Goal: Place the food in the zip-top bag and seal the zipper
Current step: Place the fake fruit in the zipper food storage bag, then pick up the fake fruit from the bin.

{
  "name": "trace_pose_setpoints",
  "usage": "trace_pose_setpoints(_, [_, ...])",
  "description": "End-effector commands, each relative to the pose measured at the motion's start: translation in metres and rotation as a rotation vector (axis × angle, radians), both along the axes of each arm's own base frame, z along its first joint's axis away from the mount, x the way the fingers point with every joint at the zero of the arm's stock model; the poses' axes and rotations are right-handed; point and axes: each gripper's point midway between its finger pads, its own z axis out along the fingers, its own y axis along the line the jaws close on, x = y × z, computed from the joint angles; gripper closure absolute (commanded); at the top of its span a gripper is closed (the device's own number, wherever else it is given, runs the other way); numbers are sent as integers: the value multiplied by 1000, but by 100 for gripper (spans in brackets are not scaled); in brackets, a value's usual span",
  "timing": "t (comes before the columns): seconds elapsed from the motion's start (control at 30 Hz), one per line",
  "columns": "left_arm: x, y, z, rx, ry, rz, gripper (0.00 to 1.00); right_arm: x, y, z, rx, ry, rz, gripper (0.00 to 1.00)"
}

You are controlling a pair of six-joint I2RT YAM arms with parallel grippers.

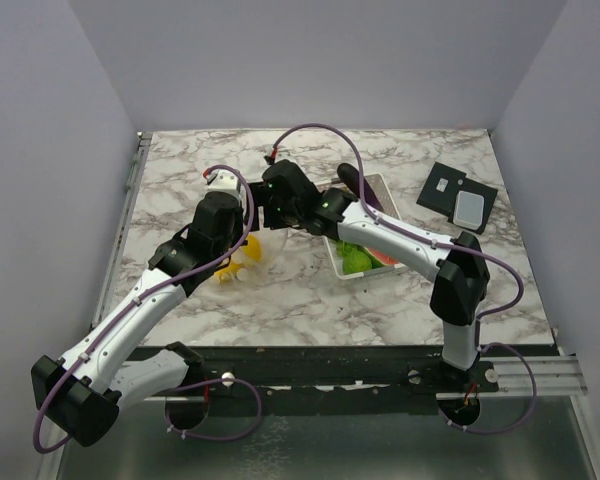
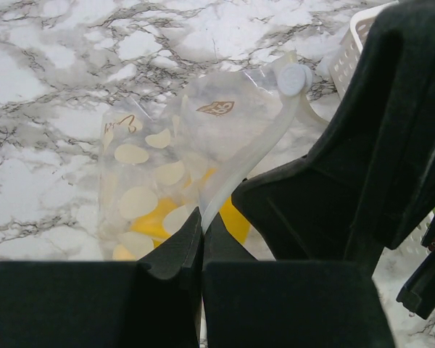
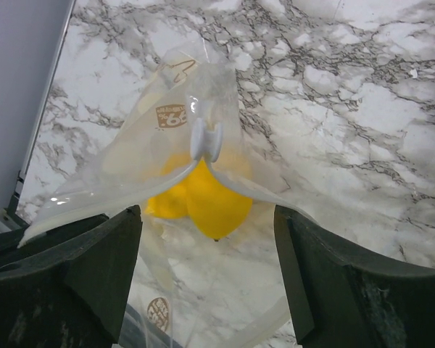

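Fingers of our left gripper (image 2: pixel 201 230) press together on the mouth edge of the clear, crinkly plastic zip-top bag (image 2: pixel 203 123); our right gripper (image 3: pixel 206 217) gapes wide, the bag just ahead between its fingers; we see rounded yellow toy food pieces (image 3: pixel 212 206) inside it.

We're looking at a robot lab's test cell here, not anybody's kitchen. Plain pale walls (image 1: pixel 310 60) box in a marble-patterned tabletop (image 1: pixel 280 300) on three sides. The left arm (image 1: pixel 130 325) and the right arm (image 1: pixel 400 235), both white and black, are bolted to a metal rail (image 1: pixel 540 375) along the near edge, and purple cables (image 1: pixel 315 127) loop off them. A white basket (image 1: pixel 384 183) holds plastic toy food (image 1: pixel 356 260), and a black pad (image 1: pixel 458 197) lies flat near the far right corner.
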Motion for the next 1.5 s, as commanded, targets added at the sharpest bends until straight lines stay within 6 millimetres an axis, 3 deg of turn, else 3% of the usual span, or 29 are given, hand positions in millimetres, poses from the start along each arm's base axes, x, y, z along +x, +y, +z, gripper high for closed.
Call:
trace_pose_setpoints(0.0, [0,-1,-1,-8,-3,-8,100,-9,-6,14,27,-18,7,21])
trace_pose_setpoints(0.4, [1,0,-3,-2,0,-1,100,-37,-44,32,41,-42,31,22])
trace_pose_setpoints(0.83, [0,1,-3,0,-1,1,100,-33,-130,40,-153,-157,-128,23])
trace_pose_setpoints(1.13, [0,1,-4,0,3,0,100,-18,-190,22,-271,-147,-238,23])
trace_pose_setpoints(1.47, [0,1,-4,0,2,-1,100,4,-236,-26,-268,-38,-316,23])
